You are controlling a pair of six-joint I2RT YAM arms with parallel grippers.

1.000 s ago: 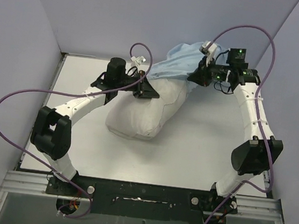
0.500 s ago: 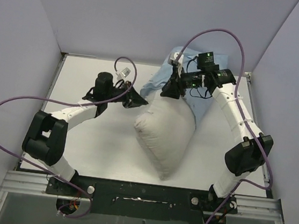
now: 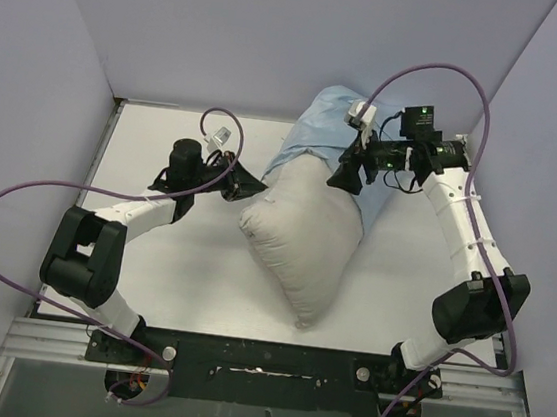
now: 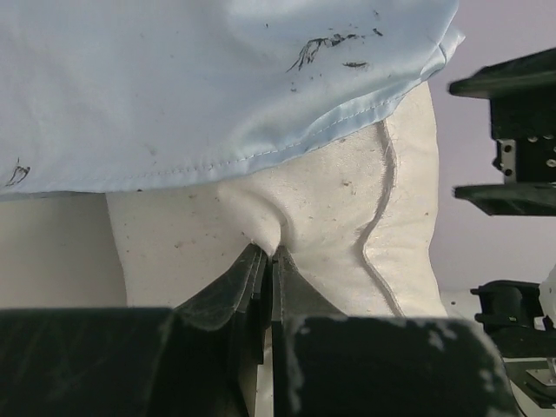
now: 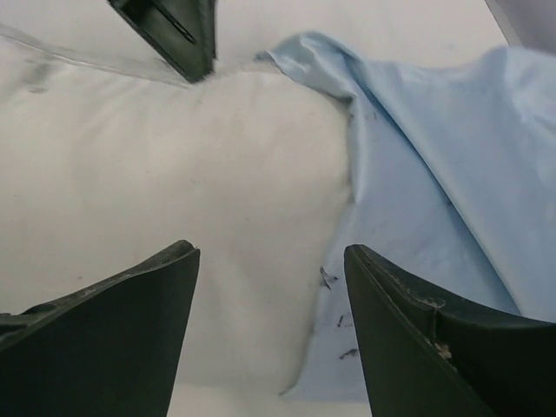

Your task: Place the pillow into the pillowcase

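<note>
The off-white pillow lies mid-table, its narrow end toward the near edge. Its far end sits inside the mouth of the light blue pillowcase, which drapes over its top and right side. My left gripper is shut on a pinch of the pillow at its left corner, just under the pillowcase hem. My right gripper hovers open over the seam where the pillow meets the pillowcase. Nothing is between its fingers.
Grey walls close in the white table on the left, back and right. Purple cables loop above both arms. The right arm's black fingers show at the right of the left wrist view.
The pillow swung round so its narrow end points to the near edge, and its far end went under the pillowcase. My right gripper opened, let go of the pillowcase and drew slightly right.
</note>
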